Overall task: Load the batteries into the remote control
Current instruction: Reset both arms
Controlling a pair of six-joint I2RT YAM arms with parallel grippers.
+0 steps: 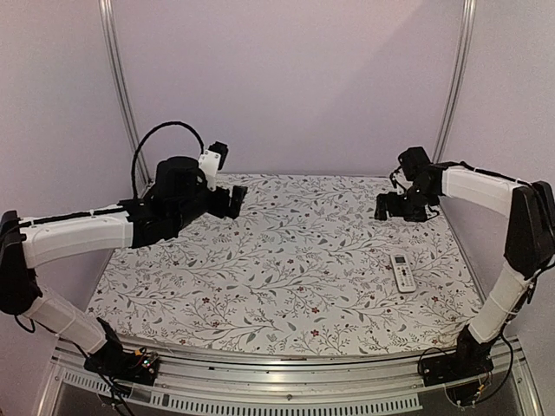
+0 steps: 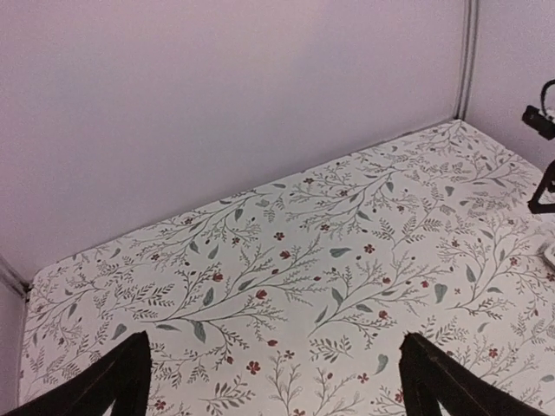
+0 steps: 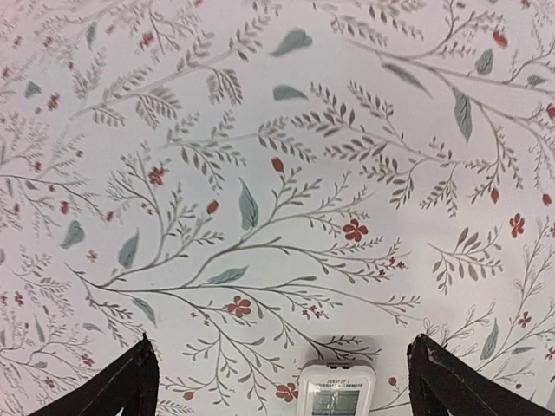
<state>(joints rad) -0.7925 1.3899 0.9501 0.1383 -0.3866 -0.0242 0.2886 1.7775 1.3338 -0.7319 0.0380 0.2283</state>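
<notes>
I count one remote control [image 3: 336,390], face up, lying just short of my right pincer [image 3: 279,347], in line with its wide-spread, empty fingers. My left pincer [image 2: 275,340], well apart from it, gapes empty too.

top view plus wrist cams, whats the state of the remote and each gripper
remote, lying flat, screen side up, not held
left gripper, open, empty, raised in the air
right gripper, open, empty, raised, not touching the remote
</notes>
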